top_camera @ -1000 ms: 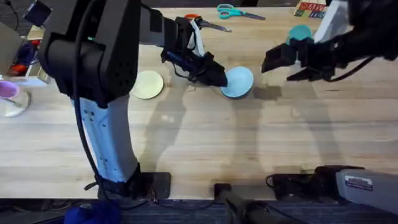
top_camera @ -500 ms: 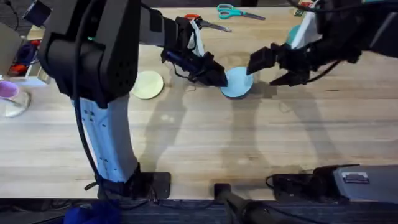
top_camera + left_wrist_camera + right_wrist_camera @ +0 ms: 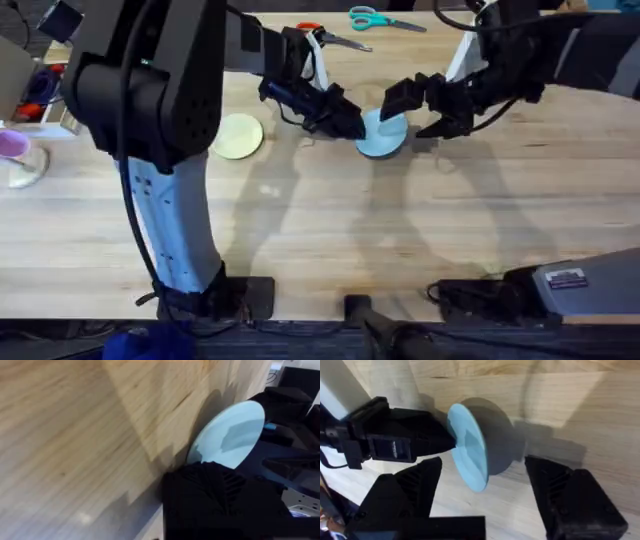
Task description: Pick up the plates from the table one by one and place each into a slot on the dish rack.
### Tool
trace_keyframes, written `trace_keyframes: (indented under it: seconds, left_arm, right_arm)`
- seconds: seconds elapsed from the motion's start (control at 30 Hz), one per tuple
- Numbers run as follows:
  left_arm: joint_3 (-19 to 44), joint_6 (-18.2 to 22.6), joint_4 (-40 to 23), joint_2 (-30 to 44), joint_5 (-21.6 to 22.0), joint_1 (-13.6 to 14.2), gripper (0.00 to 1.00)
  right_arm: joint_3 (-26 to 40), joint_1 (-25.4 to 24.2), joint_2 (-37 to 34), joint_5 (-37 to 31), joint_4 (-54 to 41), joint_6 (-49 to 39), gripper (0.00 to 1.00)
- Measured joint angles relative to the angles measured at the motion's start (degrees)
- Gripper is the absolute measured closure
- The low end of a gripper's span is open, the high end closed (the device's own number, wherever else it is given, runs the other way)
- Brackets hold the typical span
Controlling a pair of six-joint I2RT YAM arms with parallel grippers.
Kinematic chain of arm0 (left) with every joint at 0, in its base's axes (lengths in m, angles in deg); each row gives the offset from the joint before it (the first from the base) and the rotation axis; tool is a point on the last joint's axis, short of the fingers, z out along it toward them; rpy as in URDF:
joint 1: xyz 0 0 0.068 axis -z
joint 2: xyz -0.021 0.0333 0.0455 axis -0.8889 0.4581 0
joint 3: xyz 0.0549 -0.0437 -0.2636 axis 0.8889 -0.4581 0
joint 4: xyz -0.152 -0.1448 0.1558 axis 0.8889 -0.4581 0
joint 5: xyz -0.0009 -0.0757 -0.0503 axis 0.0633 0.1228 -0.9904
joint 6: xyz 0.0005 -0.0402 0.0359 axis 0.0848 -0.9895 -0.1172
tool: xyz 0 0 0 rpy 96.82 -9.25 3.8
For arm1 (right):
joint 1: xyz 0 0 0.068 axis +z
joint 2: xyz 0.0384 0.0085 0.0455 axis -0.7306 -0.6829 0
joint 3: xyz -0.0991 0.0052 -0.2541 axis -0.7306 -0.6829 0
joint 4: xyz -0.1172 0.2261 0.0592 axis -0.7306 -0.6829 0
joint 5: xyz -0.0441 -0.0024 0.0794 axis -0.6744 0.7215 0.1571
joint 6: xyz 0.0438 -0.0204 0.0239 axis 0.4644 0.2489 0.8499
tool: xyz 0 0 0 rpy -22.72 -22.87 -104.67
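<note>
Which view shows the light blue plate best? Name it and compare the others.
Right wrist: light blue plate appears tilted, between open fingers. Left wrist shows its face partly blocked; overhead shows it between both grippers.

Light blue plate point(image 3: 384, 133) tilted up on edge on wood table point(image 3: 400, 230), pale yellow plate point(image 3: 237, 136) flat nearby

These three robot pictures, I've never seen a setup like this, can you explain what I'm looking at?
Two robot arms work at a light wood-plank table. One picture is taken from above; the other two come from cameras on each arm's wrist. The left gripper holds a small round light blue plastic plate by its edge, tilted up on the table. The right gripper, fingers open, is at the plate's other side, its fingers either side of the plate. A pale yellow round plate lies flat nearby, and teal-handled scissors lie at the far edge.
</note>
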Motion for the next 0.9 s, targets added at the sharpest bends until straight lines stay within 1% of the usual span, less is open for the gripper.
trace_keyframes:
  seconds: [0.13, 0.2, 0.5, 0.57, 0.63, 0.67, 0.73, 0.77, 0.83, 0.87, 0.9]
  left_arm:
    - [0.0, 0.02, 0.01, -0.01, 0.0, 0.0, 0.96]
    - [0.0, 0.0, 0.0, 0.0, 0.0, 0.0, 0.96]
    - [0.0, 0.0, 0.02, 0.0, 0.0, 0.0, 0.96]
    - [0.0, 0.0, 0.02, 0.0, 0.0, 0.0, 0.959]
    - [0.0, 0.0, 0.02, 0.0, 0.0, 0.0, 0.959]
    - [0.0, 0.0, 0.02, 0.0, 0.0, 0.0, 0.959]
    - [0.0, 0.0, 0.02, 0.0, 0.0, 0.0, 0.96]
    - [0.0, 0.0, 0.02, -0.02, 0.0, 0.0, 0.959]
    - [0.0, 0.0, 0.03, -0.02, 0.0, 0.0, 0.959]
    - [0.0, 0.0, 0.02, -0.02, -0.02, 0.0, 0.959]
    - [0.0, 0.0, 0.04, 0.0, 0.0, 0.0, 0.96]
  right_arm:
    - [0.0, 0.0, -0.08, 0.34, 0.09, 0.42, 0.008]
    - [0.0, 0.0, -0.08, 0.48, 0.07, 0.44, 0.055]
    - [0.0, 0.0, -0.08, 0.67, 0.09, 0.85, 0.423]
    - [0.0, 0.0, -0.08, 0.67, 0.09, 0.9, 0.526]
    - [0.0, 0.0, -0.08, 0.67, 0.09, 0.93, 0.606]
    - [0.0, 0.0, -0.08, 0.67, 0.09, 1.05, 0.632]
    - [0.0, 0.0, -0.09, 0.67, 0.09, 1.05, 0.641]
    - [0.0, 0.0, -0.08, 0.67, 0.09, 0.97, 0.676]
    - [0.0, 0.0, -0.08, 0.61, 0.07, 1.17, 0.885]
    - [0.0, -0.02, -0.08, 0.54, 0.02, 1.25, 0.947]
    - [0.0, -0.07, -0.08, 0.59, 0.02, 1.25, 0.962]
